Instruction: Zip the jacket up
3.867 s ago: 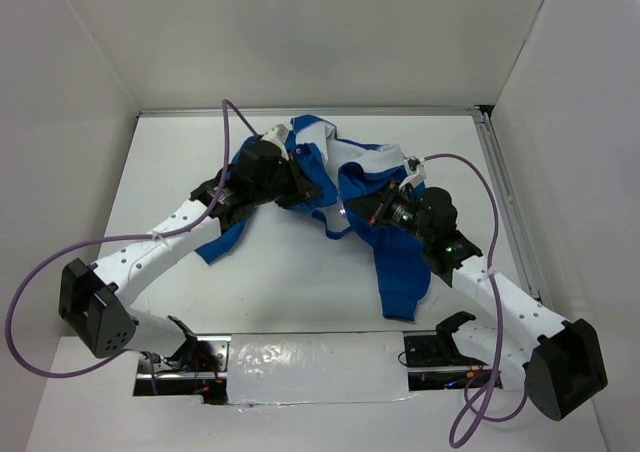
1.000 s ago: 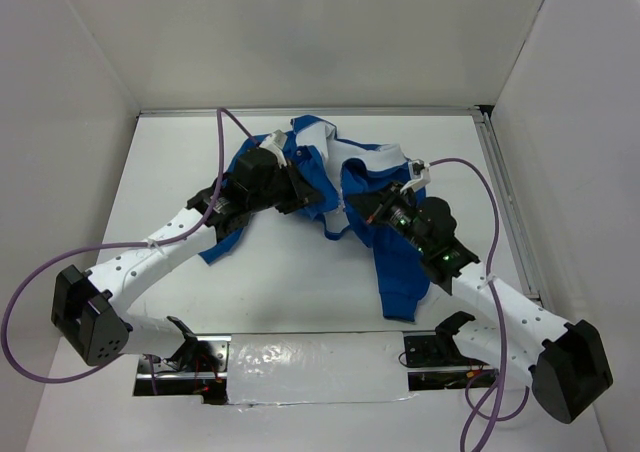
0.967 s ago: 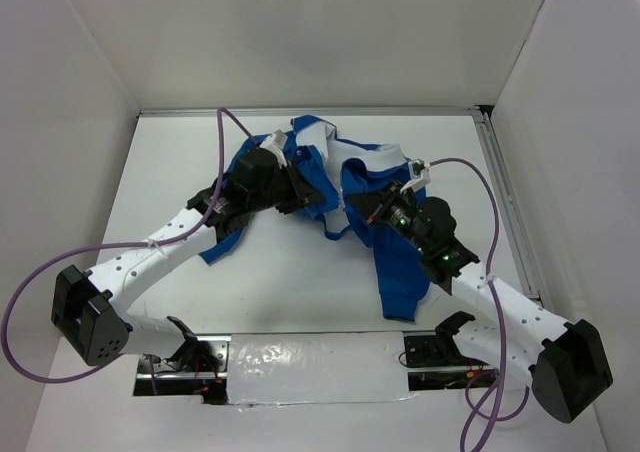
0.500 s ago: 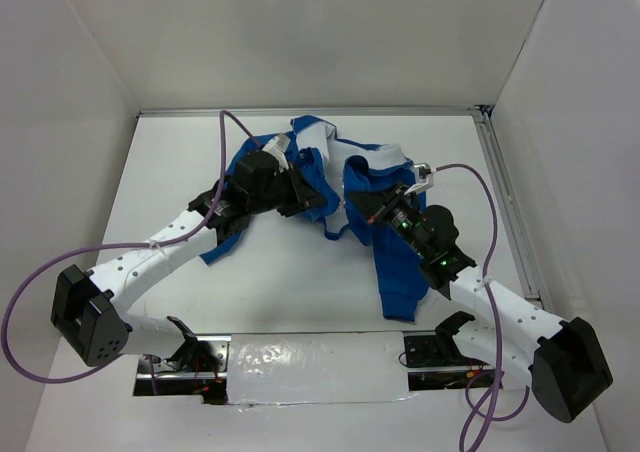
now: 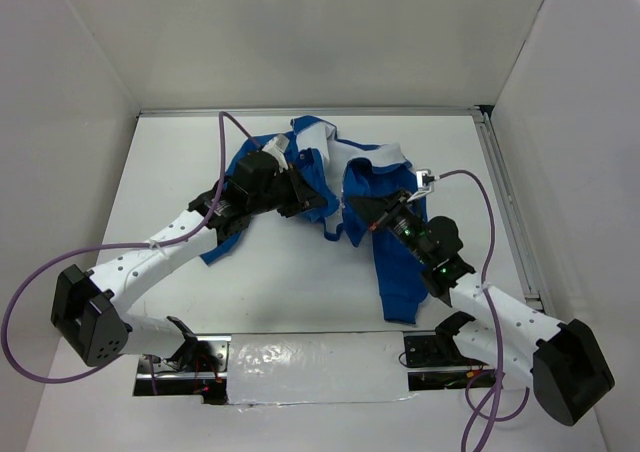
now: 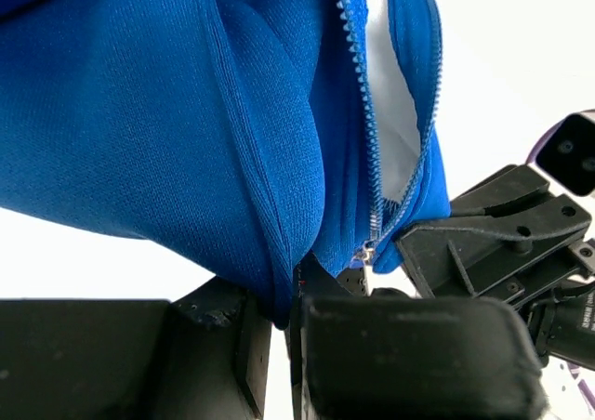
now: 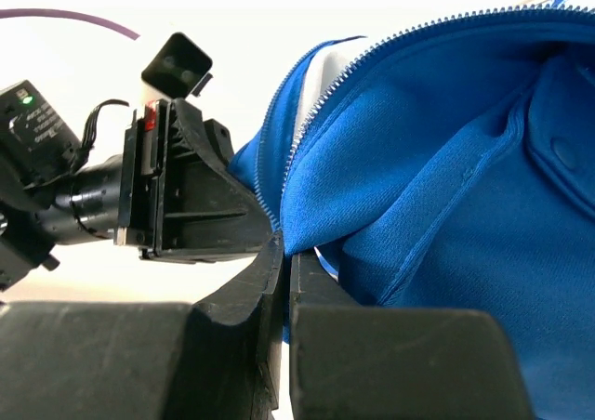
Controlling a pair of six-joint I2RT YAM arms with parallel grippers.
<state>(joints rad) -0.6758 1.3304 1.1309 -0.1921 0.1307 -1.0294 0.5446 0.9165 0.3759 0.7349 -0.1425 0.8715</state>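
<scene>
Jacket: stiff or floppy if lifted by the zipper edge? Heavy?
Likely floppy: the jacket sags in soft folds where the left gripper pinches it. Probably light: the knit looks thin. The zipper edge may be slightly stiffer; it runs in a smooth line.

1. Jacket point(image 5: 400, 267): one, blue with white lining, lay from the centre toward 12 o'clock.
2. Table point(image 5: 280, 282): one, white.
3. Arms: two. The left arm point(image 5: 150, 257) entered from 7 o'clock and the right arm point(image 5: 510, 317) from 5 o'clock.
4. Grippers: two, one per arm, the left gripper point(image 5: 312, 200) and the right gripper point(image 5: 358, 206).
5. Purple cables: two, the left cable point(image 5: 228, 118) and the right cable point(image 5: 460, 172).
6. Rows of zipper teeth: two were counted in the left wrist view, the inner row point(image 6: 358, 76) and the outer row point(image 6: 433, 85).
7. Enclosure walls: three, white. They were the left wall point(image 5: 60, 122) at 9 o'clock, the back wall point(image 5: 300, 32) at 12 and the right wall point(image 5: 590, 122) at 3.
8. Sleeves: one sleeve point(image 5: 398, 297) was counted with certainty, trailing toward 5 o'clock. A second could not be confirmed.
</scene>
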